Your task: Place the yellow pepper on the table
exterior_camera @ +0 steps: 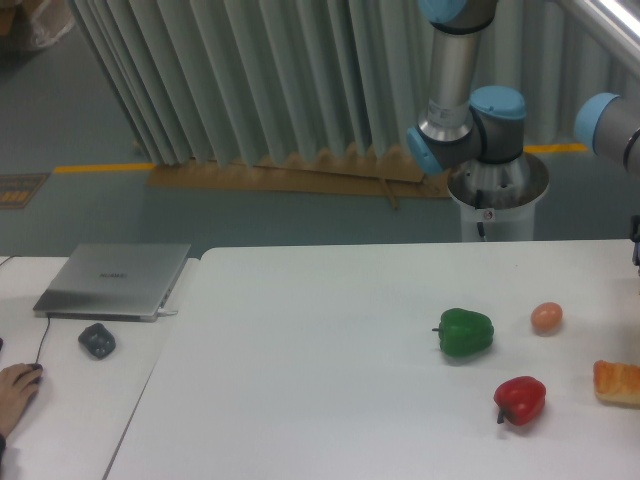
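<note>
While the table (320, 330) shows plenty of stuff, the yellow pepper itself is nowhere in frame, so I honestly can't say where it is. Same deal with the pincer: the arm (610, 120) runs off the right edge and only a sliver of dark hardware shows there, so whether it's clenched, released or carrying anything, no idea.

What is visible: a green pepper (465, 332), a red pepper (521, 399) nearer the front, a small egg-like thing (546, 317) and a piece of bread (617, 381) cut by the right edge. All of it clusters on the right side.

Going by its green and red cousins, I'd guess the yellow one is light, glossy and a bit slippery, with a lobed body that can roll if dropped on its side. Best bet is gripping across the body between lobes, not the stem, and not squeezing hard.

Room-wise, the middle and left of the white top look wide open. Watch the left edge though, there's a smaller desk with a laptop (115, 280), a mouse (97, 340) and someone's hand (15, 390).
</note>
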